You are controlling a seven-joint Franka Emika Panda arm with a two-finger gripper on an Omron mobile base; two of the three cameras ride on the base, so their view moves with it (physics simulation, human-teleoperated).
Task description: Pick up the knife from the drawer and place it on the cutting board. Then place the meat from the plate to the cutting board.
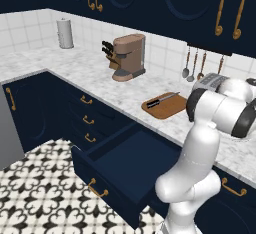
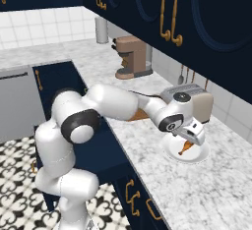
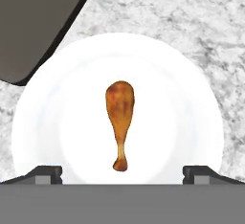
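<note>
The knife [image 1: 164, 98] lies on the brown cutting board [image 1: 165, 106] on the counter, black handle to the left. Below it, the wide navy drawer [image 1: 125, 164] stands pulled out. My gripper [image 2: 193, 139] hovers open just above the white plate [image 2: 198, 156], which sits in front of the toaster. In the hand view the meat [image 3: 120, 120], an orange-brown drumstick, lies in the middle of the plate [image 3: 191, 98] with its bone end pointing toward my gripper [image 3: 122, 174]. The fingertips [image 3: 45, 173] stand wide on either side of it, touching nothing.
A silver toaster [image 2: 189, 99] stands right behind the plate; its dark corner [image 3: 33, 22] shows in the hand view. A coffee machine [image 1: 131, 55] and knife block [image 1: 111, 54] sit farther left on the marble counter [image 2: 206, 194]. The open drawer juts over the patterned floor.
</note>
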